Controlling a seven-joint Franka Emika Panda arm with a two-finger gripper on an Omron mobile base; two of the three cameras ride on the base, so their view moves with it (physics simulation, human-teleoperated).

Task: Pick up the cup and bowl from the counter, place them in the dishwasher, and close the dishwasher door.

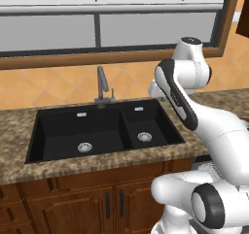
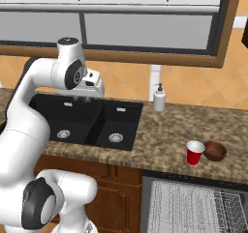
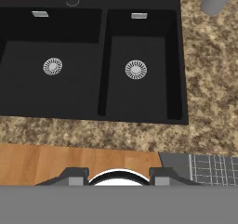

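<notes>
The red cup (image 2: 195, 152) stands upright on the granite counter (image 2: 164, 128), right of the sink. The dark brown bowl (image 2: 215, 151) sits beside it, on its right. Below them the dishwasher (image 2: 193, 205) stands open, its white wire rack showing; a corner of it (image 3: 207, 168) also appears in the hand view. My gripper (image 2: 86, 99) hangs over the black sink, well left of the cup and bowl. Seen from the hand, the gripper (image 3: 119, 177) is open, its fingertips apart with nothing between them.
A black double sink (image 1: 97, 131) with a grey faucet (image 1: 101, 86) lies under the hand. A white soap bottle (image 2: 159, 98) stands on the counter by the back wall, between the sink and the cup. Brown cabinet doors (image 1: 97, 204) run below the counter.
</notes>
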